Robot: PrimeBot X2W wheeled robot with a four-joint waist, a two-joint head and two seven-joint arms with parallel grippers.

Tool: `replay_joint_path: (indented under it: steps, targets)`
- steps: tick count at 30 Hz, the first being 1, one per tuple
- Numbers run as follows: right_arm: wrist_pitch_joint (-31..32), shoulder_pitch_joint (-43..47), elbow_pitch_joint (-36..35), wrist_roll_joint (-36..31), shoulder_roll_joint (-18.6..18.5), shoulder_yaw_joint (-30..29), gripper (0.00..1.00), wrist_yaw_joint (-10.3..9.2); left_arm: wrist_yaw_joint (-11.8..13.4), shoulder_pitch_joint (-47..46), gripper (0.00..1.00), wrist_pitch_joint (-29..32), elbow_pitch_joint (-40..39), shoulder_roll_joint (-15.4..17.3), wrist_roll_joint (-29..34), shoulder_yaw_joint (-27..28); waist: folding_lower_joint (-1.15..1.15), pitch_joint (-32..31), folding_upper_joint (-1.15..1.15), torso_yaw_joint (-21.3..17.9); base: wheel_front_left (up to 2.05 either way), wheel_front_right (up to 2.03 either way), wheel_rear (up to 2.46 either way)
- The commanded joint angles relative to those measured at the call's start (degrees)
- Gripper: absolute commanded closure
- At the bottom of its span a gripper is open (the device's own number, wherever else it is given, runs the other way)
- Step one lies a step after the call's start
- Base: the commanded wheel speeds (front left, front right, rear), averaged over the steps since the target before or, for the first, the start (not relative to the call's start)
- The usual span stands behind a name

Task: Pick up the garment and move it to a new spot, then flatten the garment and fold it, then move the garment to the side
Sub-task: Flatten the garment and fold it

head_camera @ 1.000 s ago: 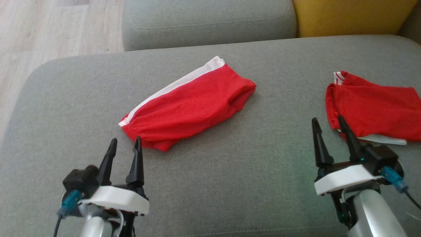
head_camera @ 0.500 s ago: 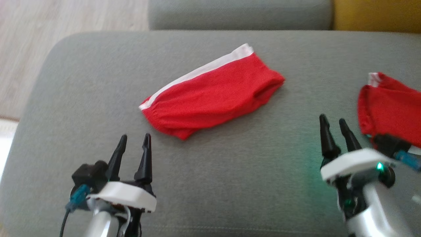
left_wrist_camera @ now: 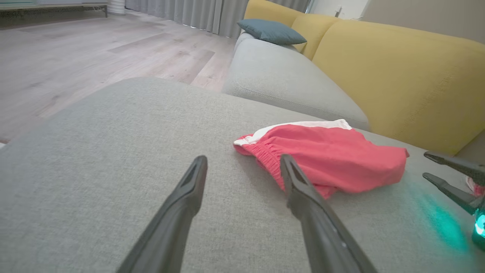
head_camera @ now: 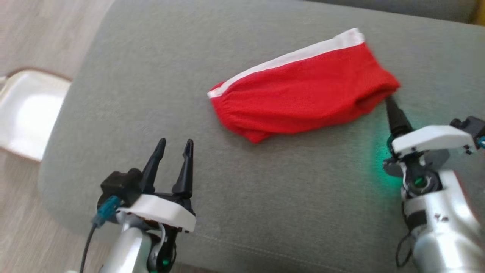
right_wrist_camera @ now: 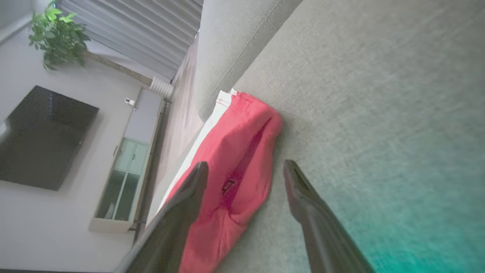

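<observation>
The garment is a pair of red shorts with a white side stripe, lying folded on the grey sofa cushion. My left gripper stands open over the cushion, short of the waistband end, with nothing between its fingers. In the left wrist view the garment lies just beyond and right of the open left gripper. My right gripper is turned on its side, its tip at the garment's right end. The right wrist view shows the right gripper open beside the garment, one finger over the red cloth.
The cushion's rounded front edge drops to a wooden floor. A white flat object lies on the floor at the left. A second grey cushion and a yellow sofa back stand behind the garment.
The camera has swung, so the whole picture shifted and the second red garment at the right left the view. My right gripper rolled onto its side and came up to the garment's right end.
</observation>
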Motion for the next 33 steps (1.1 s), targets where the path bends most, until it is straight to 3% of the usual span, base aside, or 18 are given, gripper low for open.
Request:
replay_joint_path:
  steps: [1, 8, 25, 31, 32, 33]
  targets:
    - [0.6, -4.0, 0.7, 2.7, 0.3, -0.7, 0.0, 0.19, 0.2, -2.3, 0.0, -0.7, -1.7, 0.2, -0.1, 1.0, 0.0, 2.0, 0.0, 2.8, 0.0, 0.0, 0.0]
    - [1.4, -10.1, 8.7, 4.7, 0.4, -3.6, 0.0, 0.19, 0.9, -2.4, 0.0, -0.7, -1.2, 0.2, 0.0, -0.5, 0.0, 2.9, 0.0, 4.7, 0.0, 0.0, 0.0]
    - [1.6, -23.1, 29.8, -4.9, -1.2, -9.6, 0.0, 0.19, 1.9, -3.5, 0.0, -0.7, -2.8, 0.2, -2.1, -2.4, 0.0, 4.9, 0.0, 6.0, 0.0, 0.0, 0.0]
    - [1.4, -27.5, 33.8, -7.8, -1.9, -9.9, 0.0, 0.19, 2.1, -4.1, 0.0, -0.7, -2.9, 0.2, -2.8, -2.7, 0.0, 5.9, 0.0, 6.8, 0.0, 0.0, 0.0]
    - [1.5, -27.9, 34.1, -8.2, -1.9, -9.9, 0.84, 0.19, 2.2, -4.2, 0.0, -0.7, -2.8, 0.2, -2.8, -2.7, 0.0, 6.0, 0.0, 6.9, 0.0, 0.0, 0.0]
    - [1.0, -28.3, 34.3, -8.8, -2.0, -9.8, 1.0, 0.19, 2.3, -4.2, 0.0, -0.7, -2.8, 0.2, -2.9, -2.6, 0.0, 6.0, 0.0, 6.8, 0.0, 0.0, 0.0]
